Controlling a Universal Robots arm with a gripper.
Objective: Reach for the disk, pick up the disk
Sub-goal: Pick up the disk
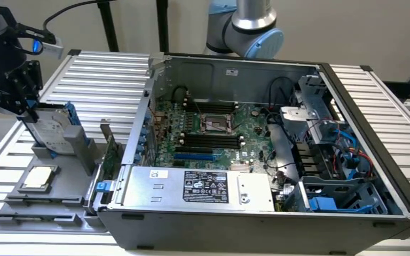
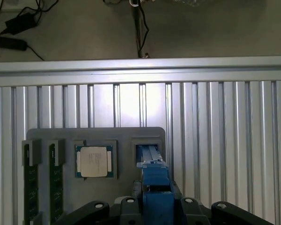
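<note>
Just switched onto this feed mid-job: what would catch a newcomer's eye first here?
The open computer case dominates the exterior view's middle, its motherboard bared. At that view's left, the gripper is shut on the blue-framed disk standing upright in a grey holder, beside a square chip.

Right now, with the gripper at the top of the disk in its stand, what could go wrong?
1. The disk stands upright in a narrow slot of the grey holder. A tilted pull could bind it and drag the holder along.
2. The gripper sits at the disk's upper edge alone, so the disk might pivot or slip.
3. The chip lies in the neighbouring recess, and a jolt may unseat it.
</note>
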